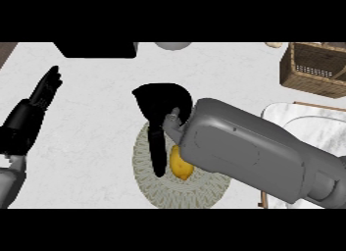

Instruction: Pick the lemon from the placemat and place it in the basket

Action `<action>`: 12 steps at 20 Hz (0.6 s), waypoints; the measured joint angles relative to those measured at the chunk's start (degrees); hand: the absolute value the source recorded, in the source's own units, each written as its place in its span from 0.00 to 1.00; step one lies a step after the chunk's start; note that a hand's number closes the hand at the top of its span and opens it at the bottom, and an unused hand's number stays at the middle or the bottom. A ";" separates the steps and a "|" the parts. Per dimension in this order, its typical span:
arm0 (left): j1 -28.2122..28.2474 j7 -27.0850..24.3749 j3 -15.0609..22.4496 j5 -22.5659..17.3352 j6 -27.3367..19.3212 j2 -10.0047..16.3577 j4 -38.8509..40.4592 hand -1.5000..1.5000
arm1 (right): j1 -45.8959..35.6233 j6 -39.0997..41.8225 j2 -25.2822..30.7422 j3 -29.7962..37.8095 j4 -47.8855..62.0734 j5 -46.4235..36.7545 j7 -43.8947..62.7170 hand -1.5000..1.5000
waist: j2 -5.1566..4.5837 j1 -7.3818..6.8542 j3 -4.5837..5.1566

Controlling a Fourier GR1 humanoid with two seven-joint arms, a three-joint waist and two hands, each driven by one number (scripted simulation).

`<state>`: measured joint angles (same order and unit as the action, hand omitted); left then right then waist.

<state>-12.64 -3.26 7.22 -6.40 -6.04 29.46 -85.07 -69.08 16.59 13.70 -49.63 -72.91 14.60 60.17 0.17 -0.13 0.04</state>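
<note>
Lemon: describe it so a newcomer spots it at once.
On the white counter, find the round woven placemat near the lower middle. The lemon lies on it, beside the right hand and partly under its grey forearm. It is the only yellow thing there.

My right hand [161, 104] hangs over the far edge of the round woven placemat [168, 193]. Its fingers [159, 154] point straight back toward me across the placemat. The yellow lemon [181, 166] lies on the placemat, right beside those fingers, and my grey right arm [255, 152] hides part of it. I cannot tell if the fingers touch it. My left hand [32, 110] rests open, well to the left of the placemat, fingers up. The brown basket [324, 68] stands well off to the right of the placemat, at the back. A white marble board [313, 122] lies just right of the placemat.
</note>
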 measured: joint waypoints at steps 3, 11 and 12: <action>-0.01 0.14 -0.02 0.70 -0.11 -0.55 -0.38 0.50 | 1.19 1.15 0.09 -0.94 0.98 -0.29 -0.35 0.00 | -0.02 0.02 -0.01; -0.30 1.06 -0.66 1.80 0.39 -1.65 -0.63 0.50 | 6.44 2.51 -2.22 -4.83 3.75 -3.80 -1.25 0.00 | -0.09 0.04 -0.01; -0.03 1.24 -0.70 2.08 0.40 -1.76 -1.00 0.50 | 7.32 2.56 -2.11 -5.07 3.33 -4.63 -1.31 0.00 | -0.07 0.06 -0.02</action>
<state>-12.67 -2.02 6.53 -4.31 -5.65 27.70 -86.07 -61.76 19.15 11.60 -54.70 -69.59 9.97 58.85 0.10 -0.07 0.02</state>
